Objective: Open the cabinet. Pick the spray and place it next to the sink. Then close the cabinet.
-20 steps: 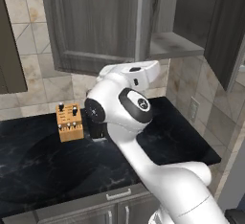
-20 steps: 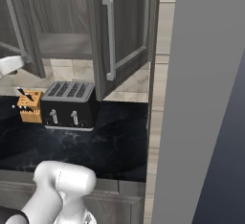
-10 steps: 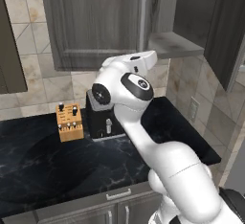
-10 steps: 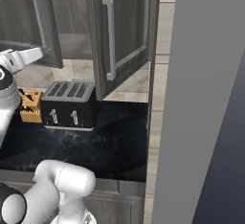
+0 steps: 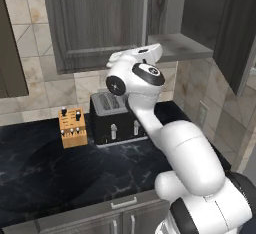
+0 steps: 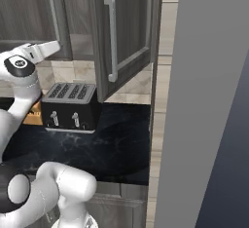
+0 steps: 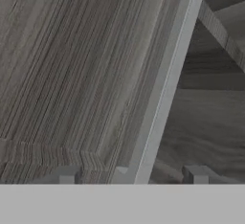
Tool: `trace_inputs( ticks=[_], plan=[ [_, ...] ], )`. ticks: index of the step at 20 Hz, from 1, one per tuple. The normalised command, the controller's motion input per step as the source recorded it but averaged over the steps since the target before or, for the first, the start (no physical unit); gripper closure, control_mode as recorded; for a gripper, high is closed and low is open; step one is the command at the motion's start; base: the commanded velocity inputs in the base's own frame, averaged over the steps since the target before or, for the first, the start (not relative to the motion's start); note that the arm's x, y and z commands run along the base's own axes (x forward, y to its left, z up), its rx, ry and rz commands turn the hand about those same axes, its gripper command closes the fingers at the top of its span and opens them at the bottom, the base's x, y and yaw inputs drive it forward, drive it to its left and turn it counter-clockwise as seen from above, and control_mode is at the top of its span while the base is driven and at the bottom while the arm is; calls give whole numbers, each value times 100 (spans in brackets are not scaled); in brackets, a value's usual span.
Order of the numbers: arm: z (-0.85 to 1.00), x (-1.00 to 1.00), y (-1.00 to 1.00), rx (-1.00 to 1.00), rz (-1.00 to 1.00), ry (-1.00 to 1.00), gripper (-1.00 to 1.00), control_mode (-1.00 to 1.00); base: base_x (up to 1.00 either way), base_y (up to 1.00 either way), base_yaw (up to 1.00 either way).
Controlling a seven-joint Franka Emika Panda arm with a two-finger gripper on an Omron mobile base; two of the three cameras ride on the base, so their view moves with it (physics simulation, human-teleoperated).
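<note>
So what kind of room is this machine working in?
A kitchen, though a computer-rendered one. A black toaster and a wooden knife block sit on a black marbled counter, with a grey wood-grain wall cabinet above against a tiled wall.

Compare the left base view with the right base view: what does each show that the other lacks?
Left base view: the wooden knife block in full, and the cabinet's bare inner shelf behind the open right door.
Right base view: that open door's outer face and bar handle, and a tall grey panel at right.
Both: the toaster, black counter, the closed left door.
</note>
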Motion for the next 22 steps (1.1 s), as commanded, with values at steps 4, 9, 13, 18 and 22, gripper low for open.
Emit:
trace_inputs(
  ticks=[4, 9, 13, 18, 22],
  plan=[
    [7, 32, -21, 2, 16, 0, -100, -100, 0, 0, 0],
    [11, 8, -13, 3, 15, 0, -100, -100, 0, 0, 0],
    [23, -60, 0, 4, 5, 1, -100, -100, 0, 0, 0],
    [9, -42, 0, 1, 1, 18, -100, -100, 0, 0, 0],
    [0, -30, 0, 0, 0, 41, -100, -100, 0, 0, 0]
  ],
)
